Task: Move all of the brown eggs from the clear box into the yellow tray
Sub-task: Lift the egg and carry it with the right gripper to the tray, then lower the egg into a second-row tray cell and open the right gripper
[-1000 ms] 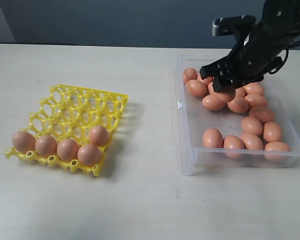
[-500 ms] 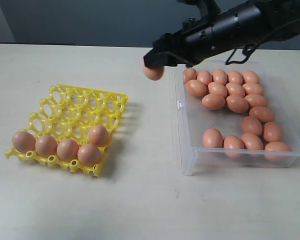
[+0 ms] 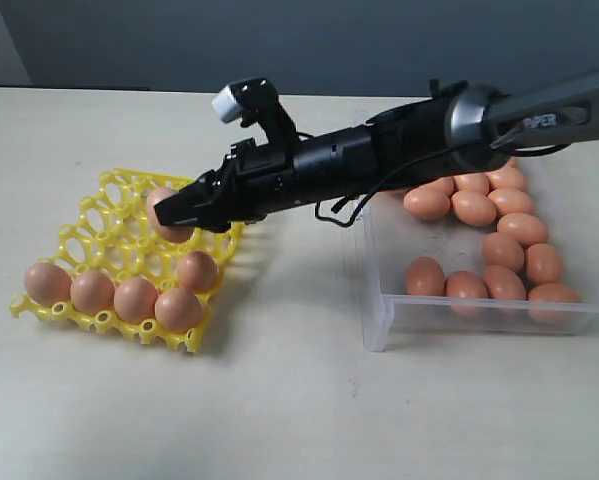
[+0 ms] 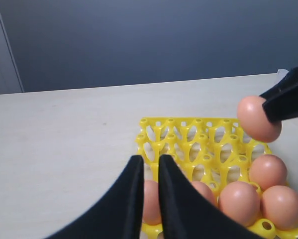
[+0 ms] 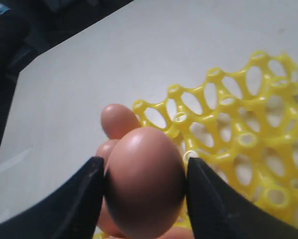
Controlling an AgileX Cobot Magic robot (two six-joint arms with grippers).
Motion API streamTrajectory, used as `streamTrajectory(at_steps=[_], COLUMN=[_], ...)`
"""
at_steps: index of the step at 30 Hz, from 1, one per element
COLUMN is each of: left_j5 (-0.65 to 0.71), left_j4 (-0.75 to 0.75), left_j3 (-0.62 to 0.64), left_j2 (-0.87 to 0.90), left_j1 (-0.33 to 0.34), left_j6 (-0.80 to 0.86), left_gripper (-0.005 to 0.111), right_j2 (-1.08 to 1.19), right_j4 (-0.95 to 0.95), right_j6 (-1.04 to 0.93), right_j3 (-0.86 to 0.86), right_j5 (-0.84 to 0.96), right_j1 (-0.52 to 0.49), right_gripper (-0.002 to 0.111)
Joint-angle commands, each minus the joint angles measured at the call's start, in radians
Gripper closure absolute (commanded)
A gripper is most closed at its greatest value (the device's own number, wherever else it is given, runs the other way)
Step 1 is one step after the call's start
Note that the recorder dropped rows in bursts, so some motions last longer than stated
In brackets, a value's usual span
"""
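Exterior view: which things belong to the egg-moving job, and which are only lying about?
Belong to the job: right hand holding one brown egg; other brown eggs; clear box; yellow tray.
Not in use: left hand, shut, holding nothing; table.

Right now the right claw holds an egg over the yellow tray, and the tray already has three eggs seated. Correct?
One slip: the count. The right claw does hold an egg over the yellow tray, but five seated eggs are in it, not three. The exterior view shows four in one row and one behind.
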Motion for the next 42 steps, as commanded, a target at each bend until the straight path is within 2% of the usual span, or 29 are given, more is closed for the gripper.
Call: streamTrajectory(at_steps=[1, 11, 21, 27, 30, 34, 37, 42], left_j5=[-0.004, -0.004, -0.004, -0.004, -0.004, -0.004, -0.004, -0.004], left_j4=[0.002, 0.002, 0.002, 0.002, 0.002, 0.002, 0.002, 0.002], left_j3=[0.005, 0.005, 0.005, 0.005, 0.005, 0.005, 0.005, 0.005], left_j2=[0.006, 0.006, 0.006, 0.006, 0.006, 0.006, 0.006, 0.006], left_j1=[-0.002, -0.002, -0.002, -0.002, -0.002, -0.002, -0.002, -0.002], left_j6=[-0.001, -0.001, -0.001, -0.001, -0.001, -0.001, -0.001, -0.001], left_gripper=[0.095, 0.095, 0.095, 0.095, 0.095, 0.095, 0.095, 0.095], right_j2=[0.063, 0.157, 0.209, 0.209, 0.209, 0.209, 0.209, 0.209], right_j4=[0.018, 0.018, 0.018, 0.018, 0.018, 0.018, 0.018, 0.018], right_j6=[-0.061, -0.071, -0.067, -0.064, -0.064, -0.064, -0.064, -0.064], right_j3=[-0.037, -0.134, -0.143, -0.154, -0.17, -0.177, -0.177, -0.177], right_j5=[0.128, 0.229, 0.2, 0.084, 0.044, 0.029, 0.029, 0.029], right_j1=[0.004, 0.004, 0.01, 0.043, 0.061, 0.067, 0.067, 0.067], right_gripper=[0.108, 0.108, 0.108, 0.108, 0.104, 0.09, 0.085, 0.085])
